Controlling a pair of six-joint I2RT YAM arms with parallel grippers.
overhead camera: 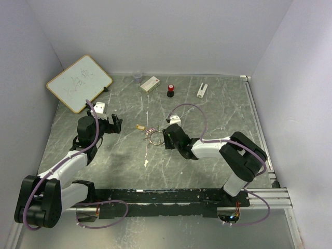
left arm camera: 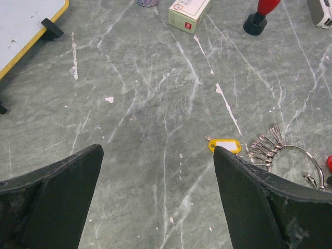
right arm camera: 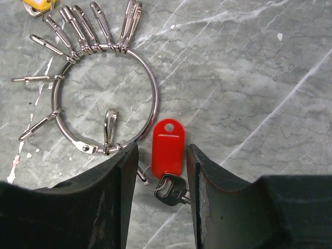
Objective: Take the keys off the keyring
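Straddling red key tag | right gripper jaws apart, unclamped | left gripper wide | pinch tag squarely, clear of keyring.

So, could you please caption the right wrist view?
Right claw straddles the red key tag beside the silver keyring.

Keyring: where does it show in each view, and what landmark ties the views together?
Top external: keyring near the picture's middle, slightly left of centre.
Left wrist: keyring at the right edge, lower half.
Right wrist: keyring fills the upper left.
Shared landmark: yellow tag beside the ring.
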